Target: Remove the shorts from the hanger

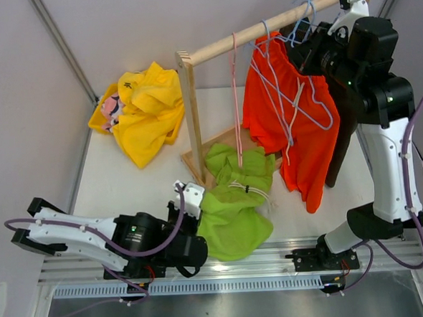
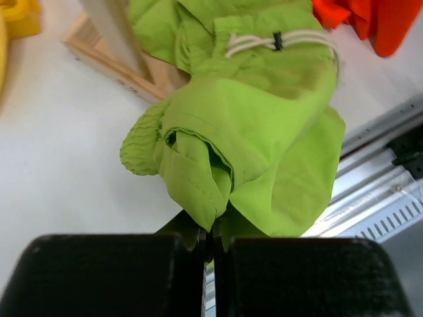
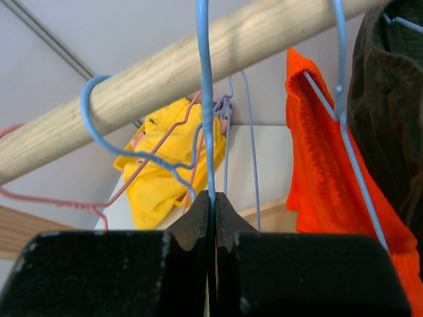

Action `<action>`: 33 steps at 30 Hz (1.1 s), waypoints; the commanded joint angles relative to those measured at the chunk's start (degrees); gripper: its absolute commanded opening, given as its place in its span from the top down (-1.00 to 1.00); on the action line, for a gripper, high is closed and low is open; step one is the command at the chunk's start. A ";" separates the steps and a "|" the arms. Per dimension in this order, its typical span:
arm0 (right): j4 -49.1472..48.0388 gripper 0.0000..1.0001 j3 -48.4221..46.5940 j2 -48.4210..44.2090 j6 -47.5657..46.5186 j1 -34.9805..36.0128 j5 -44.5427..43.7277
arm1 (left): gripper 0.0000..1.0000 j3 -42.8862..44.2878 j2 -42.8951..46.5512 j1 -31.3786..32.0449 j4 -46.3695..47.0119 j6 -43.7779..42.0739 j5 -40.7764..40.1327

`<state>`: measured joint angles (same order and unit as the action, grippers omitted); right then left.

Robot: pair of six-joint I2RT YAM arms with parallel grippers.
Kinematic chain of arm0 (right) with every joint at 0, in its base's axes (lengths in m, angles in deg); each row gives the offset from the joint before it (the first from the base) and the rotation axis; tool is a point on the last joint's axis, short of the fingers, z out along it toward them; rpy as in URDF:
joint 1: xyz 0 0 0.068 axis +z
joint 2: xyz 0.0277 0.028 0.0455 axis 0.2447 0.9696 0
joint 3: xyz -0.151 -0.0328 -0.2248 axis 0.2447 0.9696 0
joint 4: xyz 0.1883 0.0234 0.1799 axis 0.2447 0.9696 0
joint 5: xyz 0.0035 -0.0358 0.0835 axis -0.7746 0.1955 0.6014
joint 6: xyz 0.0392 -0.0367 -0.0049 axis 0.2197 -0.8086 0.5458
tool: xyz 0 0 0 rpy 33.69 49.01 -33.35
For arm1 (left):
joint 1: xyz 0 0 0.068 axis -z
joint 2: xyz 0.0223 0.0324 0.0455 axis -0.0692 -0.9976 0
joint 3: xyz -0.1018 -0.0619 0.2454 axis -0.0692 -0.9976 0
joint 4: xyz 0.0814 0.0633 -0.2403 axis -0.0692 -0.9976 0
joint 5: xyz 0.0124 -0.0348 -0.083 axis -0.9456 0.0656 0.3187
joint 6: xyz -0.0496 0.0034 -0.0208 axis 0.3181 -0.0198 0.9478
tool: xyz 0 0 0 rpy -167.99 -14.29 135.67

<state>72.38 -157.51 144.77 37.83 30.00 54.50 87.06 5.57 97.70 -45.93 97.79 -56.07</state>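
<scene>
L gripper [image 2: 211,242]: lime shorts [image 2: 264,132]; R gripper [image 3: 211,201]: hanger [image 3: 203,99]

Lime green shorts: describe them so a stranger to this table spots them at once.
Find the wooden rack's upright post mid-table. The lime green shorts lie bunched at its foot, pinched by the left gripper. Orange shorts hang beside them; only these are lime, with a white drawcord.

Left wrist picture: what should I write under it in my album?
The left hand pinches the crumpled lime green shorts beside the wooden rack on the white table.
</scene>
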 commanded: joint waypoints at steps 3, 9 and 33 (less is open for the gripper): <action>-7.23 1.00 -2.47 2.55 0.86 -0.28 2.94 | 1.00 5.72 3.91 -0.76 -15.68 10.60 -9.25; -8.64 1.00 4.81 0.72 1.04 0.95 3.48 | 1.00 10.57 11.46 -8.66 -8.99 -1.93 -12.69; -3.55 -0.99 20.47 -18.35 -6.17 0.60 -9.70 | 1.00 25.95 2.26 -72.99 31.31 -53.38 24.54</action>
<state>68.56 -137.38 129.51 33.46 31.01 48.32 108.57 9.83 31.69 -21.43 47.91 -40.25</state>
